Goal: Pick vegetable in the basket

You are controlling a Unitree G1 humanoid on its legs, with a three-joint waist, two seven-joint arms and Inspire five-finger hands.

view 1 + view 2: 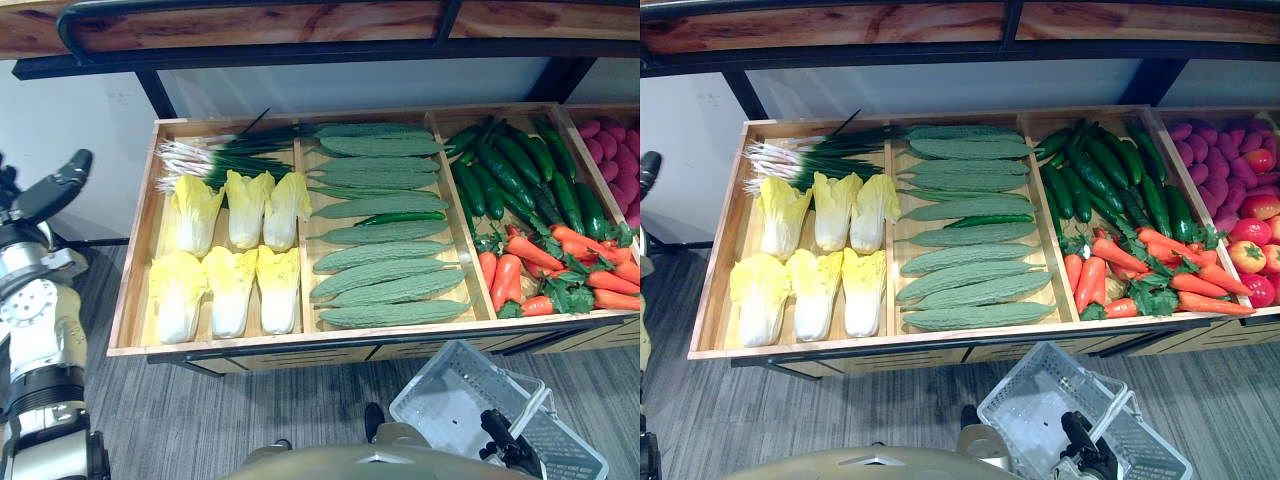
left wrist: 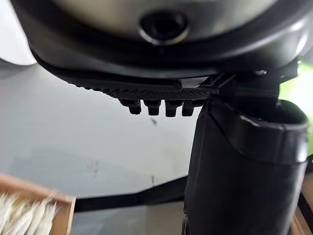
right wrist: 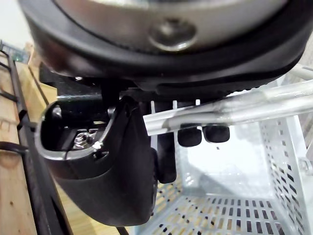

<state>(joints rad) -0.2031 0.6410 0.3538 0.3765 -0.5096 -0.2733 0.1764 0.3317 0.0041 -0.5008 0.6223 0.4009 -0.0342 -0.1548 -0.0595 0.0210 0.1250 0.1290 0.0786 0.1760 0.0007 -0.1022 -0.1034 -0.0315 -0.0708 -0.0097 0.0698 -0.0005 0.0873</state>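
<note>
Right wrist view: right hand point(image 3: 107, 171) has its fingers curled round the pale plastic handle point(image 3: 234, 110) of the basket point(image 3: 234, 210). The grip looks firm. The basket is pale plastic with walls and floor pierced by rows of slots, and it hangs just below that hand with nothing in it.

Left hand point(image 1: 55, 185) is raised and holds nothing. Its fingers look straight and spread, though the wrist view shows them end-on, so this is probably a wide hand rather than certainly.

Step in hand, as I judge it: carrying is settled and the pick has not yet begun. Every vegetable lies in the wooden tray point(image 1: 300, 338), ahead of the left hand and off to its inner side.

- Cabbages point(image 1: 232, 290): nearest the left hand, pale yellow, leafy, tapered, with soft crinkled edges.
- Spring onions point(image 1: 215, 155): beyond the cabbages, thin and stringy.
- Gourds point(image 1: 385, 260): one compartment further, long, green and bumpy-skinned.
- Cucumbers point(image 1: 520, 170) and carrots point(image 1: 530, 255): far across, closer to the right hand. The cucumbers are smooth and dark, the carrots orange with leafy tops.

The next move calls for a left-hand reach forward and down onto one piece, closing round its middle. The basket can stay where it is.
</note>
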